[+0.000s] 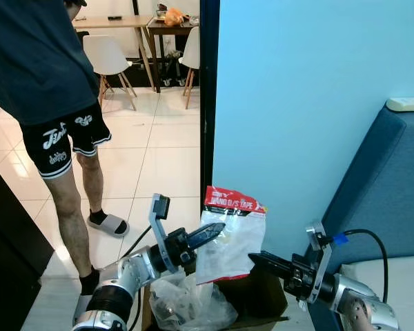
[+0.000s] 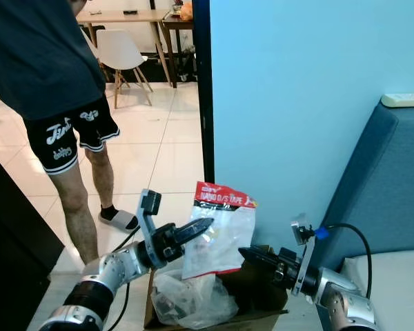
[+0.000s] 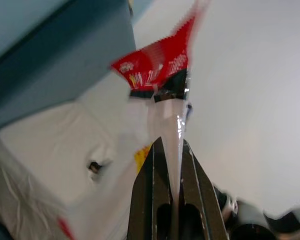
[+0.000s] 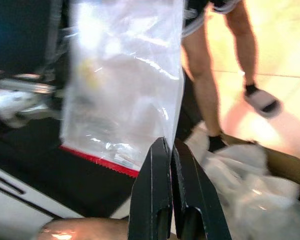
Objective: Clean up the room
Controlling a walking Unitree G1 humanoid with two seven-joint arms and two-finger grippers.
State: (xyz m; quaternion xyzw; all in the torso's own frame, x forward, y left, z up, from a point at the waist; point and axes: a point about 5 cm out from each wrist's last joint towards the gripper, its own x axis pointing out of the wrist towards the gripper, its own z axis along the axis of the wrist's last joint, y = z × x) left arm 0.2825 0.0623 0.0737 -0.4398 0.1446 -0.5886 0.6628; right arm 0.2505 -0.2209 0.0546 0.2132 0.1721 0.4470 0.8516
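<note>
Left gripper (image 1: 215, 230) fingers pinching clear red-topped bag (image 1: 229, 241), hanging above cardboard box (image 1: 262, 303). Right gripper (image 1: 257, 258) fingers pressing together, tips pinching bag's edge near its lower corner. Person (image 1: 52, 83) standing beyond.

A home: blue sofa (image 1: 393, 179), tiled floor (image 1: 159, 152), dining table (image 1: 114, 22) with white chairs (image 1: 107, 55) beyond.

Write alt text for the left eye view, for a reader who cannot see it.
The left claw pinches a clear plastic bag with a red header above a cardboard box holding crumpled plastic. The right claw pinches the bag's edge near its lower corner. A person stands on the white tiled floor beside a light blue wall.
</note>
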